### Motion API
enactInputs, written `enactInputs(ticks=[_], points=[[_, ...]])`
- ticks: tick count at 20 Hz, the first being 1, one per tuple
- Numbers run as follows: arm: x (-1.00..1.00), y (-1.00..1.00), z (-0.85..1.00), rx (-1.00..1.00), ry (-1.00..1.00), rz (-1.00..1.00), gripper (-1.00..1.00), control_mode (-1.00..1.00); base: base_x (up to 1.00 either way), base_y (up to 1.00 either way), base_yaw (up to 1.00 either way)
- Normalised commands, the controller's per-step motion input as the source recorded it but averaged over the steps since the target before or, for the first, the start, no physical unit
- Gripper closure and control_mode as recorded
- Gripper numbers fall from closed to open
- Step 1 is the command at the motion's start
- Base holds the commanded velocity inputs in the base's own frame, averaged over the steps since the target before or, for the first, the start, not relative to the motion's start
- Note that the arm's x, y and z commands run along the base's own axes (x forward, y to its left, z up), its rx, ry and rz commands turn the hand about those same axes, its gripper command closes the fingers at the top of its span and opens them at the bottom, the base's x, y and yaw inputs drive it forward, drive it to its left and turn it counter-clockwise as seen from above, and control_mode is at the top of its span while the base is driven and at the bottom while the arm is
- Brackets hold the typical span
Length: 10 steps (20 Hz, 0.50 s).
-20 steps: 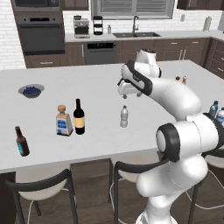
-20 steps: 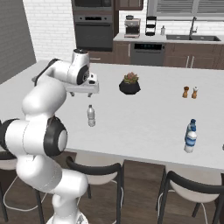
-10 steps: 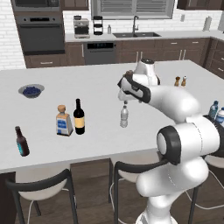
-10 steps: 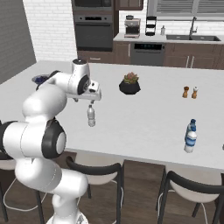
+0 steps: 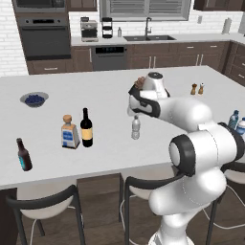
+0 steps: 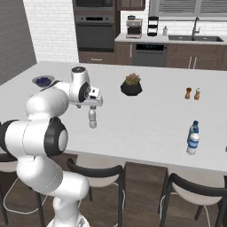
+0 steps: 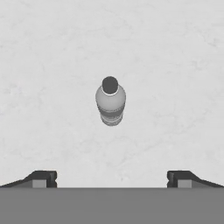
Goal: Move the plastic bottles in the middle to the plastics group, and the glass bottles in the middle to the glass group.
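Hovering: hand (image 5: 135,113) directly above the plain plastic bottle (image 5: 136,128), camera looking down at a slant on its cap and side.
Hand state: fingers spread wide, grasping nothing.
Bottle axis: upright; long axis runs in line with the hand's approach, cap (image 7: 110,84) nearest.
Bottle place: mid worktop (image 5: 105,95), towards the near edge, standing alone.
Bottle look: small, clear greyish, ribbed body; cap reads grey from the base, dark from above.
Neighbours: wine bottle (image 5: 86,128) and corked bottle (image 5: 70,132) well apart towards the left edge.
Judgement: a straight descent should bracket the neck.
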Motion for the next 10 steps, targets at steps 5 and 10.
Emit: enactInputs(ticks=[5,10], points=[[0.0,0.0,-0.25,-0.01,-0.13,0.0,-1.0,-1.0,0.0,0.0,0.0],[0.17,0.0,-0.23,0.0,-0.08,0.0,-1.0,-1.0,0.0,0.0,0.0]])
